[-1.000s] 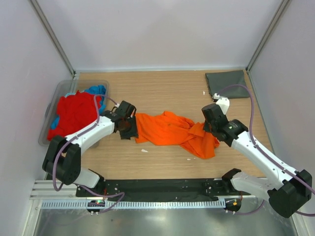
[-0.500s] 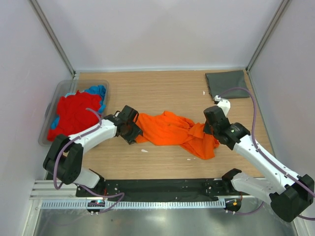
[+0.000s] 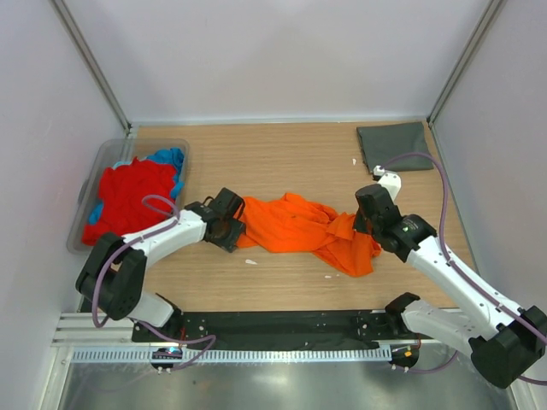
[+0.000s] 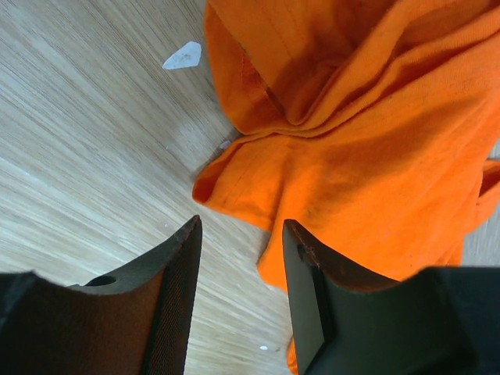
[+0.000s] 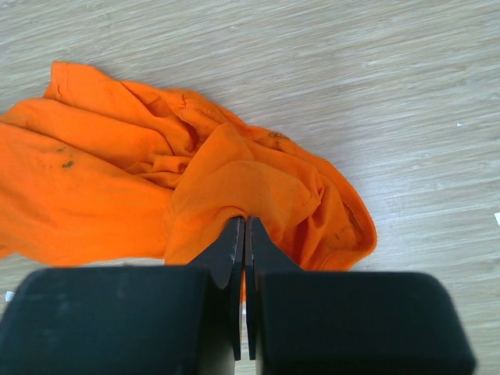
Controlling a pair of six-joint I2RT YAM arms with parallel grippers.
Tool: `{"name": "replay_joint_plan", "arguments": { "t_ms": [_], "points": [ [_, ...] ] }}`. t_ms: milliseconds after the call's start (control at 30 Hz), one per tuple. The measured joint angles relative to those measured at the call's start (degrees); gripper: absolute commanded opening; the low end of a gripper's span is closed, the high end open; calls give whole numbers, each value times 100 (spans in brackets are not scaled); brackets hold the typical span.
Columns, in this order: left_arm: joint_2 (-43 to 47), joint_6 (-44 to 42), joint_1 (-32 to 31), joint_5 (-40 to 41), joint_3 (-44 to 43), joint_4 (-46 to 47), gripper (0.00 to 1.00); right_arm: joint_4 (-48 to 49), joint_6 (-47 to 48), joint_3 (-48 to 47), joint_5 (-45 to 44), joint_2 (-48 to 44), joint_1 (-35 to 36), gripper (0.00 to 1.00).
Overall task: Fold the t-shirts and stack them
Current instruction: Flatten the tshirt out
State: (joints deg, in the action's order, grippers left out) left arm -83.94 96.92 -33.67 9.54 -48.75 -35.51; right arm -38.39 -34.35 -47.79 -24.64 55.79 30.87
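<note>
Two grippers on one orange shirt (image 3: 295, 224), crumpled in the middle of the table (image 3: 282, 162): right gripper (image 5: 244, 220) pinched tight on a fold at its right end, left gripper (image 4: 241, 228) with jaws apart, low over the wood, hem corner just ahead and not yet caught. Slide the left forward to take that hem between the jaws, close, then draw both ends apart to flatten before folding. Hard to tell sleeve from hem in the bunching; underside hidden. Farther left, red shirt (image 3: 128, 196) and blue shirt (image 3: 168, 157) heaped in a clear tub (image 3: 92, 175), count unclear. Far right corner, grey shirt (image 3: 395, 145) lying flat, layers impossible to count.
</note>
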Motion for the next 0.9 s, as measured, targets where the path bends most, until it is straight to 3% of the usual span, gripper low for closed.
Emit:
{"name": "replay_joint_plan", "arguments": {
  "t_ms": [200, 300, 333, 367, 467, 633, 767, 900],
  "points": [
    [-369, 223, -57, 76, 103, 221, 44, 11, 0, 4, 42, -4, 0, 1],
    [-498, 295, -68, 59, 105, 409, 27, 22, 0, 26, 42, -7, 0, 1],
    [-546, 299, -81, 50, 105, 472, 10, 24, -2, 44, 37, -7, 0, 1],
    [-579, 319, -90, 42, 98, 505, 2, 22, -2, 57, 35, -7, 0, 1],
    [-590, 127, -109, 157, 70, 444, 0, -13, -26, 92, -28, -4, 0, 1],
    [-330, -415, -120, 1121, -551, -623, 0, -153, -105, 96, -269, 26, -48, 1],
    [498, -780, -118, 2129, -1082, -1384, 0, -310, -175, 96, -409, 160, -264, 1],
    [1287, -1029, -118, 2623, -1073, -1749, 0, -363, -249, 96, -398, 308, -446, 1]
  ]
}}
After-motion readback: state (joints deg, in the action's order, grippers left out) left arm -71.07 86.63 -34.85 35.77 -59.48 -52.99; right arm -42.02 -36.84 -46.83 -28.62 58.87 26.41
